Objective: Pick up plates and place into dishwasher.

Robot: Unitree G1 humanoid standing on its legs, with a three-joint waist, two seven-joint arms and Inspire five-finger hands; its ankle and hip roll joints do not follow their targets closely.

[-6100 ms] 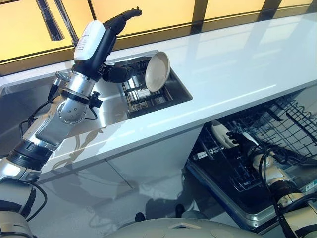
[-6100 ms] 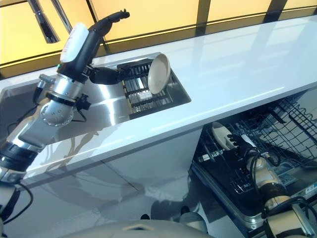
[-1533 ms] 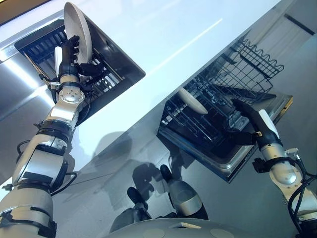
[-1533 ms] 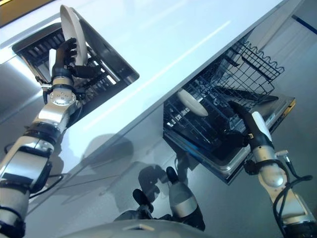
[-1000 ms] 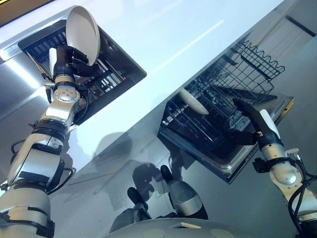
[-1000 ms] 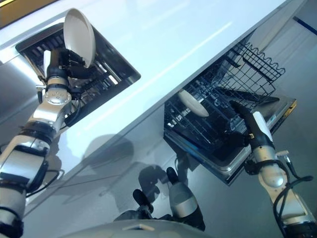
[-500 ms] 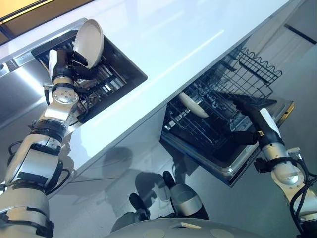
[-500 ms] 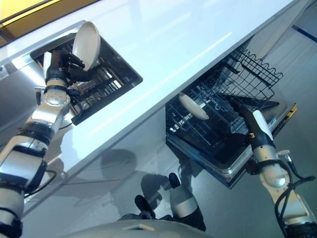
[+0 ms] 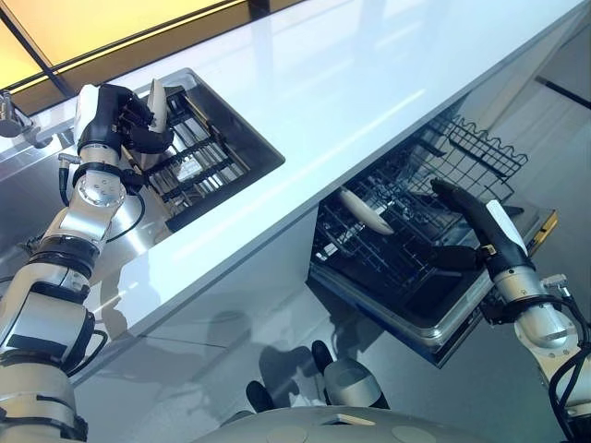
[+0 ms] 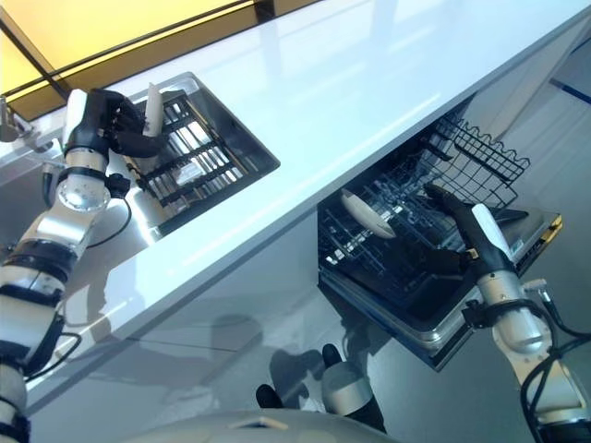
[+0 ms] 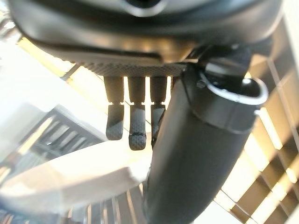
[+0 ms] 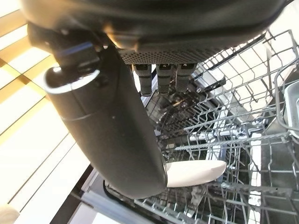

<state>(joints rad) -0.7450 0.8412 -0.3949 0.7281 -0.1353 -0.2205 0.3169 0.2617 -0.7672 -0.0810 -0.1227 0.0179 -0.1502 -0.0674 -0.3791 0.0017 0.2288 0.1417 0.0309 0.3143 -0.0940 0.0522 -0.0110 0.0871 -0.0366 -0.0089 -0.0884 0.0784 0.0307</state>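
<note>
From the left eye view, the left hand [image 9: 118, 118] grips a white plate [image 9: 157, 96] edge-on above the sink rack [image 9: 189, 164], fingers curled round its rim. A second plate [image 9: 365, 211] stands in the dishwasher rack [image 9: 406, 240], the right hand [image 9: 452, 198] just beside it with fingers extended, holding nothing. In the left wrist view, the fingers [image 11: 135, 126] press the plate's [image 11: 65, 177] upper face. In the right wrist view, the racked plate [image 12: 196, 172] sits apart from the straight fingers [image 12: 166, 77].
</note>
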